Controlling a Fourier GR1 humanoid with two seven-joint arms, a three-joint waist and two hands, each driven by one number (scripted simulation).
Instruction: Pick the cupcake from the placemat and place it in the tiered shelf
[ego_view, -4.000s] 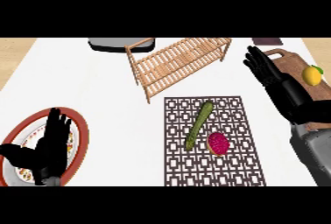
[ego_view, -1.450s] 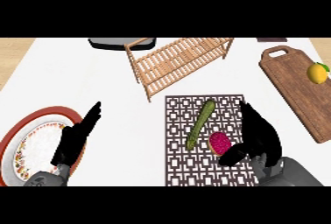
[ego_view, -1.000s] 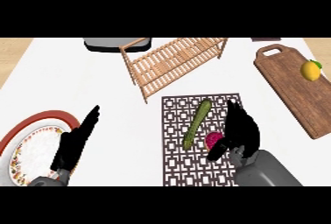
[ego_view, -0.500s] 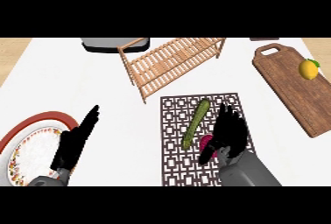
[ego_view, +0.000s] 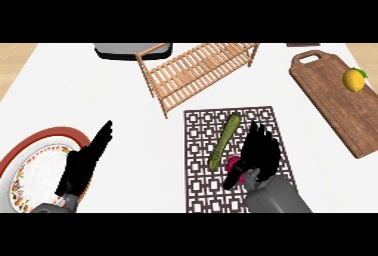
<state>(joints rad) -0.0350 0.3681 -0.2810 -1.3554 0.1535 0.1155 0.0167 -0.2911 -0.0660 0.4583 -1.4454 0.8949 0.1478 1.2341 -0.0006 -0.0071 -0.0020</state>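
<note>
Pink cupcake (ego_view: 233, 163) on mat (ego_view: 198, 150), lower centre, w/ right hand (ego_view: 258, 155) open over it beside cucumber (ego_view: 224, 141); left hand (ego_view: 85, 162) open, fingers straight, lower left by plate (ego_view: 29, 150).

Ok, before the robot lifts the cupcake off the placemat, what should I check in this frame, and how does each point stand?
1. Right robot hand over the cupcake: ok, it covers most of it.
2. Fingers closed round the cupcake: not ok, they are still extended.
3. Cucumber clear of the grasp: not ok, it lies right beside the hand on the placemat.
4. Tiered shelf free to receive: ok, nothing shows on its slats.
5. Left robot hand out of the way: ok, open by the plate.
</note>
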